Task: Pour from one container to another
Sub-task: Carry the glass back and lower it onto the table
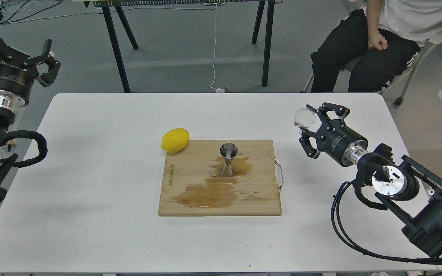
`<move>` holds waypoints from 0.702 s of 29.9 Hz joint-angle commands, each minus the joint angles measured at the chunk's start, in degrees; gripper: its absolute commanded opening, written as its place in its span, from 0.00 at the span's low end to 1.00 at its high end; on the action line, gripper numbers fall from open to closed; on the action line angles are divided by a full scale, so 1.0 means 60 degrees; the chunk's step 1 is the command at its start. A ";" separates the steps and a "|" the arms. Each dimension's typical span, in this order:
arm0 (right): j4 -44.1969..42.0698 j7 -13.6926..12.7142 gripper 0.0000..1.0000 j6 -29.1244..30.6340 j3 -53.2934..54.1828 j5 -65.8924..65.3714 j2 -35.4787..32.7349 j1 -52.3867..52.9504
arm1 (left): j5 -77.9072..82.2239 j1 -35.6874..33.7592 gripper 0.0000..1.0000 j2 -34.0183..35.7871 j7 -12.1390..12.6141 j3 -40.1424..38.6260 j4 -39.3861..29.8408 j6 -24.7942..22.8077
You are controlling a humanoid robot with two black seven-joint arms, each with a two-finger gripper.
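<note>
The clear glass cup [304,118] shows at the right side of the white table [90,153], right at the far finger of my right gripper [308,131]. That gripper's fingers stand partly open and hold the cup. The steel hourglass jigger [228,159] stands upright in the middle of the wooden board [259,199], well left of the cup. My left gripper [51,61] hangs open and empty beyond the table's far left corner.
A yellow lemon [175,140] lies at the board's far left corner. Brown wet stains [209,193] spread over the board around and in front of the jigger. A metal handle [280,174] juts from the board's right edge. A seated person [378,42] is behind the table's right corner.
</note>
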 commanded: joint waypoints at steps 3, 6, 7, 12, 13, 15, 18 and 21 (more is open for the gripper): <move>-0.0858 -0.0019 0.44 0.0405 0.0308 0.2146 0.0104 -0.0600 | -0.0002 0.0168 1.00 -0.0127 -0.0005 -0.0044 -0.0006 -0.0011; -0.1473 -0.0019 0.45 0.0728 0.0293 0.3186 0.0148 -0.0629 | -0.0002 0.0168 1.00 -0.0127 -0.0005 -0.0044 -0.0006 -0.0011; -0.1664 -0.0033 0.45 0.0773 0.0308 0.3480 0.0206 -0.0629 | -0.0002 0.0168 1.00 -0.0127 -0.0005 -0.0044 -0.0006 -0.0011; -0.2674 -0.0253 0.45 0.1036 0.0351 0.4259 0.0937 -0.0659 | -0.0002 0.0153 1.00 -0.0112 -0.0005 -0.0044 0.0008 -0.0011; -0.2923 -0.0268 0.45 0.1138 0.0381 0.4259 0.1142 -0.0659 | -0.0002 0.0168 1.00 -0.0112 -0.0005 -0.0044 -0.0006 -0.0011; -0.3523 -0.0282 0.45 0.1373 0.0425 0.4245 0.1538 -0.0615 | -0.0002 0.0153 1.00 -0.0112 -0.0005 -0.0044 -0.0006 -0.0011; -0.4082 -0.0341 0.45 0.1461 0.0615 0.4259 0.1817 -0.0556 | -0.0002 0.0153 1.00 -0.0112 -0.0005 -0.0044 0.0008 -0.0011; -0.4097 -0.0458 0.45 0.1447 0.0805 0.4259 0.1877 -0.0571 | -0.0002 0.0168 1.00 -0.0112 -0.0020 -0.0044 0.0008 -0.0011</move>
